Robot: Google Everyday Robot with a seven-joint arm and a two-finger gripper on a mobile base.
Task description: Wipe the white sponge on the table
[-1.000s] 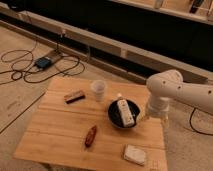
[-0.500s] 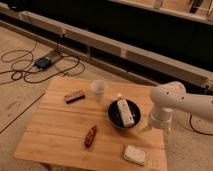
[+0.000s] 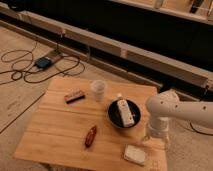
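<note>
The white sponge (image 3: pixel 135 154) lies flat near the front right corner of the bamboo-wood table (image 3: pixel 60 130). My white arm reaches in from the right and bends down over the table's right edge. My gripper (image 3: pixel 151 137) hangs just above the tabletop, a little behind and to the right of the sponge and apart from it. It holds nothing that I can see.
A black bowl (image 3: pixel 114 120) holding a white capped bottle (image 3: pixel 124 111) stands just left of the gripper. A translucent cup (image 3: pixel 99 91) stands behind it. A brown bar (image 3: pixel 74 96) and a reddish-brown object (image 3: pixel 90 135) lie to the left. Cables (image 3: pixel 25 70) cover the floor beyond.
My arm has swung lower and toward the front of the table, bringing the gripper closer to the sponge. The objects on the table have not moved.
</note>
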